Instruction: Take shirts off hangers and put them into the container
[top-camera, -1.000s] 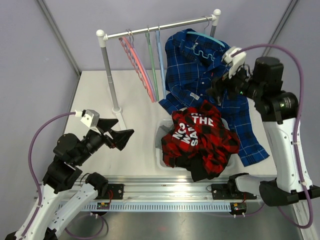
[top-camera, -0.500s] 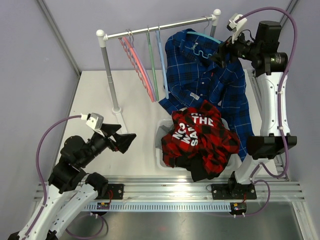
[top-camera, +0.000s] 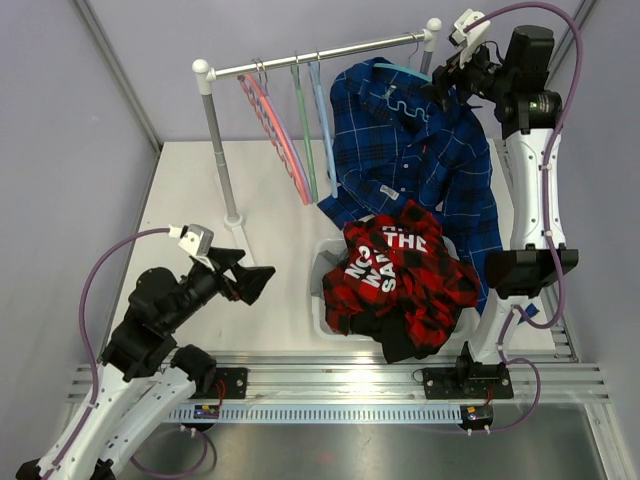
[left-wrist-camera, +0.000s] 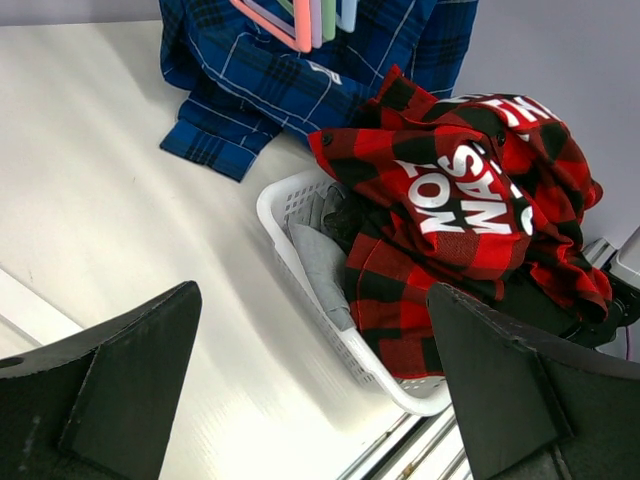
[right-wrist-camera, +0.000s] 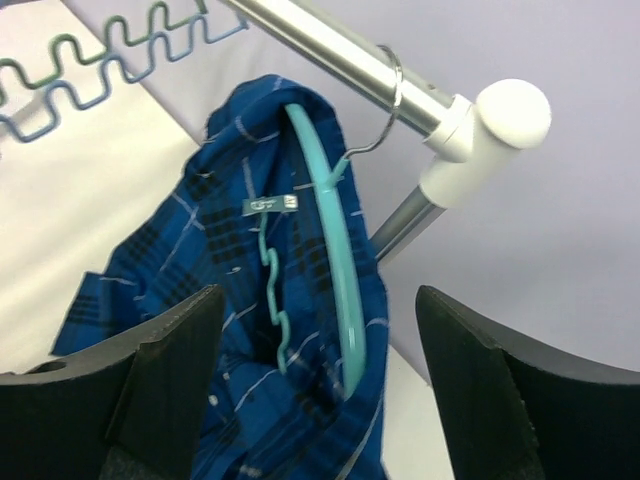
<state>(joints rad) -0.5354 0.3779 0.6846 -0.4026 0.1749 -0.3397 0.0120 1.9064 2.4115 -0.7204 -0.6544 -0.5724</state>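
Right gripper (right-wrist-camera: 320, 300) is up high at the end of the rail, fingers (right-wrist-camera: 165, 375) spread wide, nothing clamped. Between them sits the teal hanger (right-wrist-camera: 335, 250), with the blue plaid shirt (right-wrist-camera: 240, 330) draped on it by the collar. Just past the fingertips, the hanger's metal hook (right-wrist-camera: 388, 95) loops over the steel rail (right-wrist-camera: 330, 45), close to its white end knob (right-wrist-camera: 513, 112). Further along the rail from this gripper, a pink hanger (top-camera: 275, 130), a green hanger (top-camera: 304, 135) and a blue hanger (top-camera: 322, 125) hang bare. Below it, the blue shirt falls to the table (left-wrist-camera: 120, 200).

Over to the left gripper (left-wrist-camera: 312, 292): well above the table, jaws wide apart, holding nothing. Ahead of it is the white basket (left-wrist-camera: 290, 205), with a grey shirt (left-wrist-camera: 320, 270) tucked inside and the red-and-black plaid shirt (left-wrist-camera: 450, 200) heaped on top, spilling over the rim. The blue shirt's hem lies just beyond the basket.
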